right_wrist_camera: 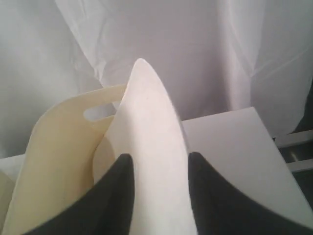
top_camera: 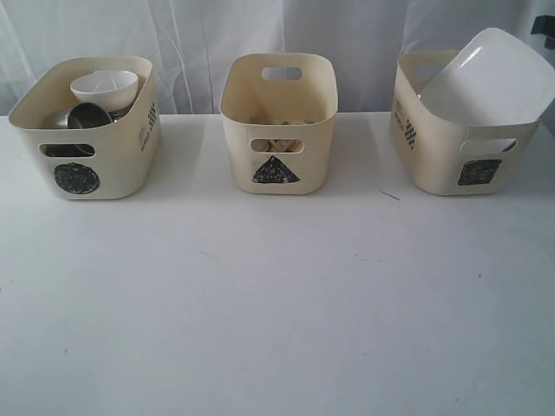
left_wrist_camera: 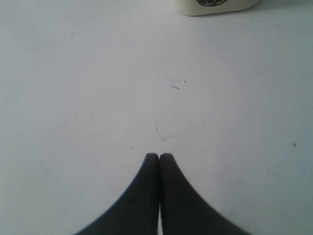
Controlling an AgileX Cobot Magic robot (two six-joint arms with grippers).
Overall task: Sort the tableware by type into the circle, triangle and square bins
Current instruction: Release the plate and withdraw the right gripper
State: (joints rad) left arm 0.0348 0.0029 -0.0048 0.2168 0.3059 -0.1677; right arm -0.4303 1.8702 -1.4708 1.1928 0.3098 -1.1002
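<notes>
The large white plate (top_camera: 490,78) leans tilted in the square bin (top_camera: 434,165), its upper half sticking out over the rim. In the right wrist view my right gripper (right_wrist_camera: 157,159) stands open, one finger on each side of the plate (right_wrist_camera: 146,107) above the bin (right_wrist_camera: 54,152). The circle bin (top_camera: 117,169) holds a white bowl (top_camera: 104,87) and dark steel vessels (top_camera: 87,115). In the triangle bin (top_camera: 234,130), small pieces show dimly through the handle slot. My left gripper (left_wrist_camera: 159,155) is shut and empty, well above bare table, with the circle bin (left_wrist_camera: 215,6) ahead.
The three bins stand in a row at the back of the white table (top_camera: 277,303). A white curtain (top_camera: 199,35) hangs behind them. A dark part of the right arm (top_camera: 545,30) shows at the top right edge.
</notes>
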